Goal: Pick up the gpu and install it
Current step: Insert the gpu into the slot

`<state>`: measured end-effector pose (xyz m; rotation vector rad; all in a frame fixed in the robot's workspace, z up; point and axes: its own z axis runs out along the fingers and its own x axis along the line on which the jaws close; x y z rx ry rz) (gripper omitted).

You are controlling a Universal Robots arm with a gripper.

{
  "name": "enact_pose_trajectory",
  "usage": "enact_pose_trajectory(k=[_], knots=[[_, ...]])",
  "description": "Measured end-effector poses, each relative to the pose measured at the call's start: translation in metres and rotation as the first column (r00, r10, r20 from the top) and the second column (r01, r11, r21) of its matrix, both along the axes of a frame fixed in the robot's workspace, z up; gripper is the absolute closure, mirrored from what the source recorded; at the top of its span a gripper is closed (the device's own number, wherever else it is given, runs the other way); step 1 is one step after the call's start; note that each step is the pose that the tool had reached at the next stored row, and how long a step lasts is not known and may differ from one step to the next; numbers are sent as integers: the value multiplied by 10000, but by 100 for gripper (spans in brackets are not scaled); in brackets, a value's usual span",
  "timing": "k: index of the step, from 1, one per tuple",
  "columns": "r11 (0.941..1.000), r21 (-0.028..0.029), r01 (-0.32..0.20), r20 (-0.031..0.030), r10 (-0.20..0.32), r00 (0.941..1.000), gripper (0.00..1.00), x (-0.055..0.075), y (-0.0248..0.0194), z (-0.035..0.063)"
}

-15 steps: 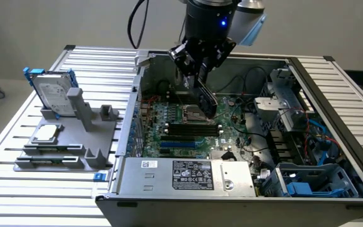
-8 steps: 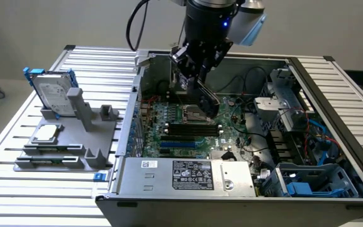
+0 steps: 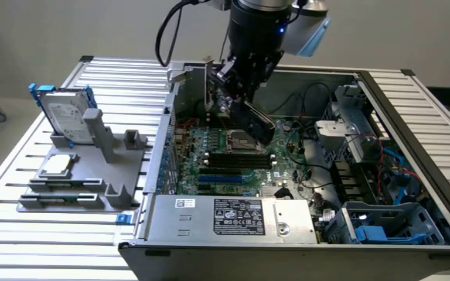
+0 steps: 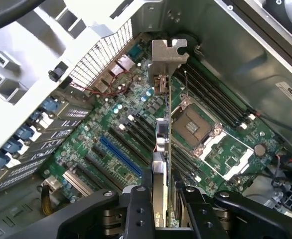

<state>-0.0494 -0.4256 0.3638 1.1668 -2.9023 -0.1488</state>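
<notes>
Your jaws are pinching the gpu (image 3: 255, 123) from both faces, spread only as wide as the card is thick; in the wrist view you see the gpu (image 4: 162, 144) edge-on, running away from the jaws, with its silver metal bracket (image 4: 169, 55) at the far end; in the exterior view the card hangs tilted inside the open computer case (image 3: 412, 117), its black face showing, above the green motherboard (image 3: 233, 170) and close over the processor socket (image 3: 237, 139); you cannot tell from either view whether its lower edge touches the board; in the wrist view the socket (image 4: 196, 124) sits just beside the card's edge, and the long blue expansion slot (image 4: 117, 157) lies apart from it on the other side, so the card is not seated in that slot; the black memory slots (image 3: 241, 159) lie just in front of the socket, and the grey power supply (image 3: 233, 216) with its label fills the near end of the case; on the slatted tabletop (image 3: 123, 76) at the exterior view's left, a grey holder (image 3: 77, 187) carries a silver hard drive (image 3: 65, 114) with blue rails standing upright and a small square processor chip (image 3: 59, 165) lying flat, both well apart from the jaws.
</notes>
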Motion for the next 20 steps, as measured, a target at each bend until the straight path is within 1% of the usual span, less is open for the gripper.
enact_pose_trajectory(k=[3,5,9,12,16,18,20], knots=[[9986,-2,-527,-1,527,9986,74,1,0,0],[9960,-1,-889,0,889,9960,74,1,0,-1],[9873,-2,-1586,-1,1586,9873,74,4,0,-2],[9803,1,-1976,0,1976,9803,74,16,0,-2],[9682,3,-2500,1,2500,9682,74,33,0,-4],[9605,4,-2783,1,2783,9605,74,42,1,-5],[9512,4,-3087,1,3087,9512,74,45,0,-9]])
